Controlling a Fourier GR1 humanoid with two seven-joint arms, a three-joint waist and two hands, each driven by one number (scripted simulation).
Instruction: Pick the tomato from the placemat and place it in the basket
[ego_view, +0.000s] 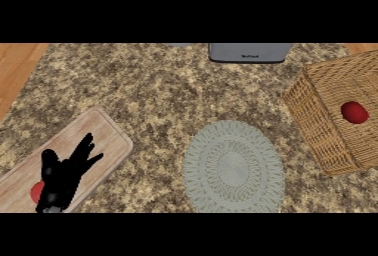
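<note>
A red tomato (355, 112) lies inside the wicker basket (319, 120) at the right of the counter. The round grey-green placemat (233, 167) sits in the lower middle with nothing on it. My left hand (65, 172) shows at the lower left, fingers straight and spread, held over the wooden cutting board (103, 136). My right hand is not in view.
A red object (36, 192) lies on the cutting board, partly hidden under my left hand. A grey appliance (249, 52) stands at the counter's far edge. Wooden floor shows at the upper left beyond the speckled counter (155, 85).
</note>
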